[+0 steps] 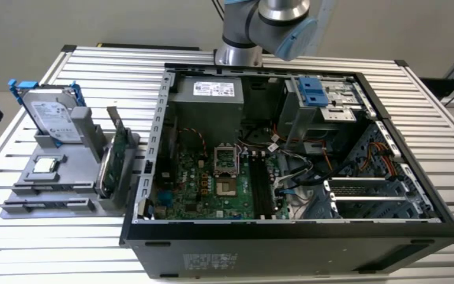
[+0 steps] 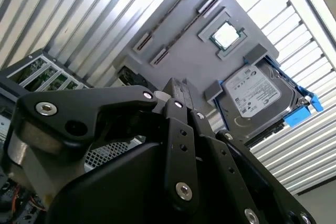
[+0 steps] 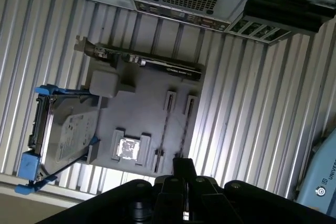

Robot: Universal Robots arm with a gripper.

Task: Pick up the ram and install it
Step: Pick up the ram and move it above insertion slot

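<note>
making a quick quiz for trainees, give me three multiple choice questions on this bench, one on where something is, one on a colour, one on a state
1. Where is the hard drive? A on the floor; B on the grey tray at the exterior view's left of the computer case; C hanging from a cable.
2. What colour is the frame around the hard drive? A red; B yellow; C blue.
3. How is the computer case? A open, its board showing; B shut with a panel; C wrapped in foil.
Answers: B, it stands upright in the tray beside the case; C, blue pieces show at its edges; A, the board and cables lie bare in the exterior view.
</note>
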